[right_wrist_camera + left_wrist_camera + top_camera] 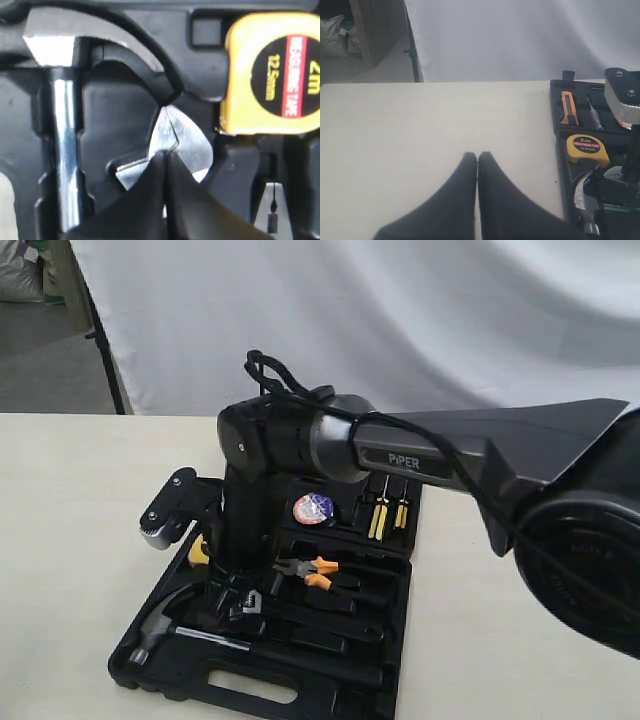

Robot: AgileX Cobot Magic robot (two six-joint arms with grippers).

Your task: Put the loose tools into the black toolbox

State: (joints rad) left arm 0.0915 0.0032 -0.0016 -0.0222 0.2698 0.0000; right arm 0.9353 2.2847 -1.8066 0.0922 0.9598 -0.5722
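The black toolbox lies open on the table, seen too in the left wrist view. The claw hammer rests in its recess, steel shaft beside the head. The adjustable wrench lies in the box, its silver head right under my right gripper, which is shut with its tips a little above that head. The bluish tape roll sits in the far half. My left gripper is shut and empty over bare table, left of the box.
The yellow tape measure and orange-handled pliers sit in the box, with screwdrivers and an orange utility knife. My right arm reaches across over the box. A white backdrop stands behind the table.
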